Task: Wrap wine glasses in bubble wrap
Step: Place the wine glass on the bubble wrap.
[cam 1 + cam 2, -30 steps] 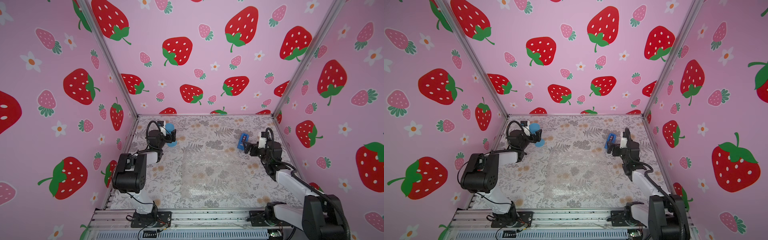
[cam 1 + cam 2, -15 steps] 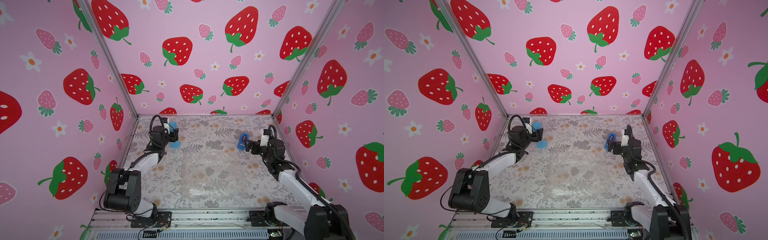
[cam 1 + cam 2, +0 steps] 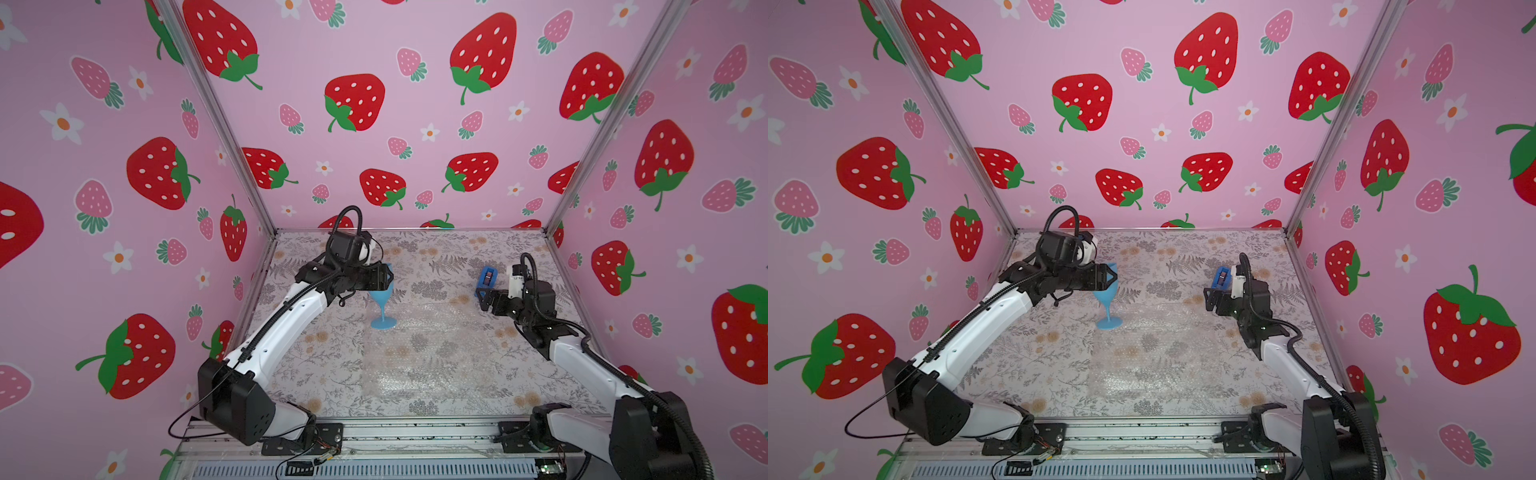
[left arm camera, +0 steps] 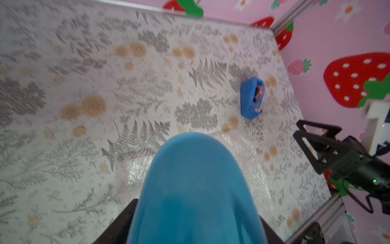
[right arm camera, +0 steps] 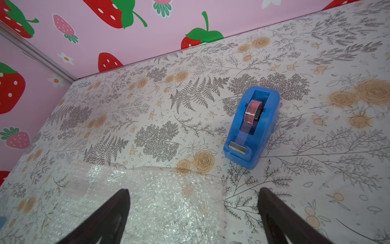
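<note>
Enclosure: pink panel walls (image 3: 415, 137) printed with red strawberries and white flowers, set around a table (image 3: 316, 370) covered in a grey-and-tan floral sheet. Item 1, leftmost: white-and-black left arm (image 3: 286, 324), reaching from the near left base toward the far middle of the table. Item 2: black left gripper (image 3: 384, 277) (image 3: 1109, 277), turned sideways and clenched on the bowl of a light blue opaque plastic goblet (image 3: 380, 297) (image 3: 1105, 297) with tapered bowl, short stem and round foot. The goblet leans slightly, and in the left wrist view its bowl (image 4: 196, 186) fills the gap between the two jaws. Its foot sits at the far left corner of item 3; whether the foot touches cannot be told. Item 3: clear, shiny, roughly square sheet of bubble wrap (image 3: 432, 349) (image 3: 1154, 353), lying flat at the middle of the table. Item 4: small darker blue boxy plastic tape dispenser (image 3: 487, 277) (image 5: 253, 126) with a pinkish roll, standing on bare table just beyond the far right corner of the bubble wrap, apart from it. Item 5: black right gripper (image 3: 483, 300) (image 5: 193, 191), released and empty, jaws spread wide above that same corner, near the dispenser. Item 6, rightmost: white-and-black right arm (image 3: 582, 365), rising from the near right base.
</note>
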Robot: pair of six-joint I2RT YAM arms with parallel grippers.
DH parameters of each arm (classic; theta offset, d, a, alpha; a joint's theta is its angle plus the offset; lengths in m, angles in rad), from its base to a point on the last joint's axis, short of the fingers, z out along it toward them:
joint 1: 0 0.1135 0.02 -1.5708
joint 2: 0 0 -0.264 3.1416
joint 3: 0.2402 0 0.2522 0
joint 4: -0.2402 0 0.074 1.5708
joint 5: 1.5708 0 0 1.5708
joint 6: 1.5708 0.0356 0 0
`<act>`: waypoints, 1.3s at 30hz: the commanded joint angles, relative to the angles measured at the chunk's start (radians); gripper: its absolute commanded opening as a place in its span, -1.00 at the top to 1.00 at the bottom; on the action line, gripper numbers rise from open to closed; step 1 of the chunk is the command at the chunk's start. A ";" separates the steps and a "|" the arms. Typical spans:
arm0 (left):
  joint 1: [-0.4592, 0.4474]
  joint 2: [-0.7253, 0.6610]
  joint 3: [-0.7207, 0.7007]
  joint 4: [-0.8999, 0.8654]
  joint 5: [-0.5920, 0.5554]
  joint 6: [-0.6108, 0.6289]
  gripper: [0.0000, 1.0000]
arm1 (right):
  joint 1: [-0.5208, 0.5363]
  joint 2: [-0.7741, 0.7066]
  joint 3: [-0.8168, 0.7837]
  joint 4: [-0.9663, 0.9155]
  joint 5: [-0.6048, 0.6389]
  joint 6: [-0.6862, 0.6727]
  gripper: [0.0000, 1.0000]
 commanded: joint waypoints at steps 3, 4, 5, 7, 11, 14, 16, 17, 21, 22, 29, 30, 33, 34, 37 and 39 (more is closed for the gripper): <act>-0.136 0.078 0.014 -0.356 -0.018 -0.180 0.02 | 0.015 0.036 0.023 0.012 0.001 0.020 -0.90; -0.150 0.084 -0.004 -0.348 -0.011 -0.209 0.02 | 0.015 0.039 0.024 0.012 0.000 0.021 -0.90; -0.158 0.091 -0.020 -0.339 0.006 -0.228 0.02 | 0.016 0.040 0.025 0.012 0.000 0.022 -0.90; -0.173 0.116 -0.045 -0.339 0.011 -0.252 0.02 | 0.017 0.045 0.026 0.009 0.001 0.024 -0.90; -0.186 0.139 -0.090 -0.316 0.009 -0.276 0.02 | 0.017 0.058 0.028 0.007 0.006 0.029 -0.90; -0.184 0.151 -0.108 -0.287 -0.010 -0.295 0.02 | 0.017 0.070 0.031 0.008 0.003 0.031 -0.90; -0.184 0.173 -0.105 -0.285 -0.012 -0.295 0.03 | 0.017 0.077 0.034 0.007 0.004 0.031 -0.90; -0.184 0.185 -0.102 -0.289 -0.022 -0.296 0.03 | 0.016 0.080 0.034 0.007 0.005 0.031 -0.90; -0.171 0.216 -0.108 -0.262 -0.017 -0.289 0.03 | 0.017 0.088 0.035 0.006 0.009 0.030 -0.91; -0.167 0.226 -0.109 -0.260 -0.019 -0.287 0.03 | 0.016 0.090 0.035 0.006 0.012 0.027 -0.90; -0.144 0.282 -0.119 -0.227 -0.019 -0.272 0.03 | 0.017 0.107 0.044 0.001 0.009 0.025 -0.91; -0.142 0.288 -0.121 -0.225 -0.024 -0.270 0.03 | 0.017 0.110 0.044 0.001 0.009 0.024 -0.91; -0.135 0.305 -0.137 -0.203 -0.032 -0.271 -0.03 | 0.017 0.118 0.047 0.001 0.008 0.025 -0.91; -0.134 0.309 -0.146 -0.189 -0.027 -0.273 -0.08 | 0.016 0.121 0.049 0.001 0.007 0.025 -0.90; -0.133 0.319 -0.170 -0.157 -0.024 -0.283 -0.31 | 0.017 0.125 0.049 0.001 0.004 0.023 -0.91; -0.133 0.323 -0.177 -0.145 -0.024 -0.284 -0.48 | 0.017 0.127 0.051 0.001 0.003 0.022 -0.91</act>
